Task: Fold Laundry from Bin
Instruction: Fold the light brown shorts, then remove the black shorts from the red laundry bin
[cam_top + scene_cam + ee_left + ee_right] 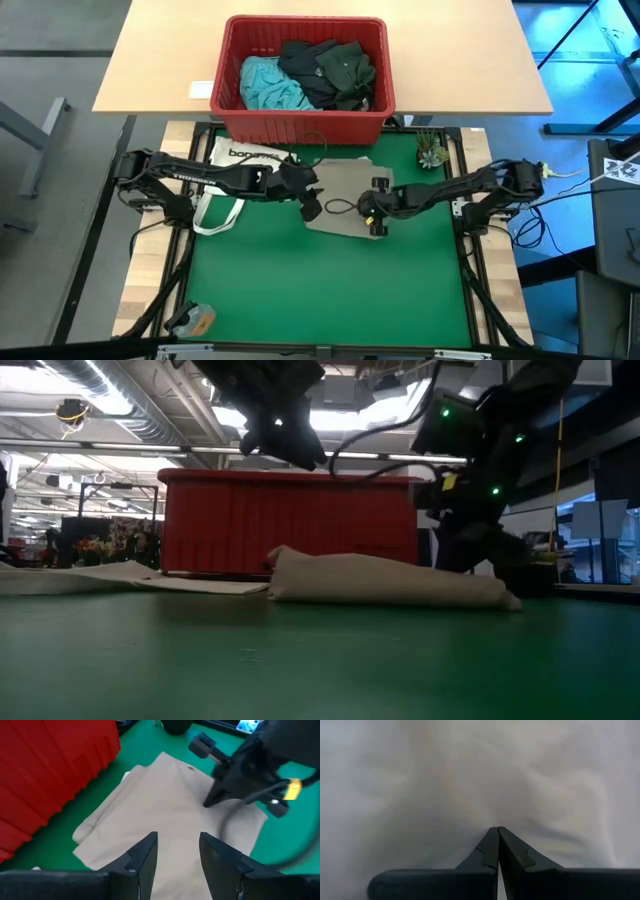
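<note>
The khaki-tan garment (345, 190) lies folded flat on the green mat, just in front of the red bin (300, 125); it also shows in the low view (390, 580). The bin holds the turquoise garment (268, 85) and dark garments (335, 70). My left gripper (312, 208) hovers open above the khaki garment's left part (165, 810), touching nothing. My right gripper (368, 210) is shut, its tips (497, 828) down on the garment's right part. My right gripper presses its shut fingertips (207, 802) on the top face of the khaki garment (470, 770), toward its right side. The fingers slant down from the table's right. The garment lies flat on the mat under them. I see no cloth between the fingers.
A white tote bag (240, 157) lies on the mat left of the garment, under my left arm. A small plant (432, 152) stands at the mat's far right corner. A small orange object (195, 320) lies near the front left. The mat's near half is bare green.
</note>
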`<state>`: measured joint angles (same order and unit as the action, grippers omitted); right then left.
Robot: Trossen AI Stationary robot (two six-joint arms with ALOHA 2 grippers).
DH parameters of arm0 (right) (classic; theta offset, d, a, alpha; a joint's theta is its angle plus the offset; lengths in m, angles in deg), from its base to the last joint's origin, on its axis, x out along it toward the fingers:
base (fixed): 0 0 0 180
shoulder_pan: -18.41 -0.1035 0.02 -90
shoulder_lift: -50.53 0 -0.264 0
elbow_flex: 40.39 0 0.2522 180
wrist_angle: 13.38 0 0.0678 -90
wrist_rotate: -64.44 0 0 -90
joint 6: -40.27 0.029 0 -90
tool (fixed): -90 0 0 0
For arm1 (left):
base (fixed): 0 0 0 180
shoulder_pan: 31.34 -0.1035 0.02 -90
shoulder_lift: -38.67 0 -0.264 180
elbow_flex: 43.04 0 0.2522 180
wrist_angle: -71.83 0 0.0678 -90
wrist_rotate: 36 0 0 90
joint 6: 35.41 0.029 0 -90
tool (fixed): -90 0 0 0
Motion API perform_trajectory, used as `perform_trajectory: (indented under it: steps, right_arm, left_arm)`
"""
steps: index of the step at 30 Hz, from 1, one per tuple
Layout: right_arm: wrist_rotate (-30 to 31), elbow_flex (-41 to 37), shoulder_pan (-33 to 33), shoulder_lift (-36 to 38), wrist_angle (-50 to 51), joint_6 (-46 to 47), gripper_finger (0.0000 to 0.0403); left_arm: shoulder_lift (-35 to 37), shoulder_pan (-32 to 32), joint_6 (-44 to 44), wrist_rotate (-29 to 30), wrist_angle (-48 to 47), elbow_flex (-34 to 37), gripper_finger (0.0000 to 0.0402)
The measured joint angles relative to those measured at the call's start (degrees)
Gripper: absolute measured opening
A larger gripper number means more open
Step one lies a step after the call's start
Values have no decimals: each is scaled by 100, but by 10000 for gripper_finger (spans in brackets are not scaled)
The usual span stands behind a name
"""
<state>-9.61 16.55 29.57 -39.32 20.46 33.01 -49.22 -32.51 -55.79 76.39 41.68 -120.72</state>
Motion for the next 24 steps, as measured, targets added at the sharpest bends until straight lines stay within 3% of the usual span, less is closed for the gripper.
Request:
perform_trajectory:
  steps: [7,14,24]
  right_arm:
    - [-118,0,610,-33,-187,-73,7]
    - [-300,2,682,129,-339,-73,7]
    - [-610,4,686,1009,-327,-58,7]
  left_arm:
    - [-2,-29,4,83,95,0,141]
    - [140,-346,539,71,482,-37,141]
    - [353,-1818,1862,-90,489,-1349,141]
